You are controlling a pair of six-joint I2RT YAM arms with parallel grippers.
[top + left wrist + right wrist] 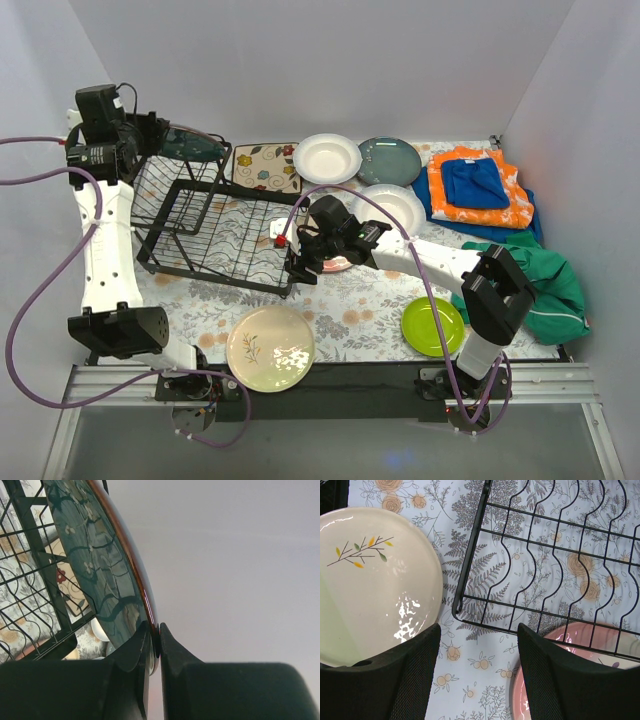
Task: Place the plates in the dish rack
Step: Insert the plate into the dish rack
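My left gripper point(168, 140) is shut on the rim of a dark blue-grey plate point(192, 146), holding it on edge above the far left corner of the black wire dish rack point(180, 262). In the left wrist view the gripper point(154, 630) pinches that plate point(95, 565) over the rack point(25, 535). My right gripper point(300, 258) is open and empty, low over the table by the rack's near right corner point(471, 550). In its view the gripper point(477, 630) hangs between a cream sprig plate point(370, 585) and a pink plate point(575, 639).
The cream plate point(270, 348) and a lime green plate point(432, 325) lie near the front. Two white deep plates point(327, 158) point(392, 205) and a second dark plate point(389, 160) lie at the back. A flowered mat point(267, 165), folded towels point(480, 185) and green cloth point(545, 280) are here too.
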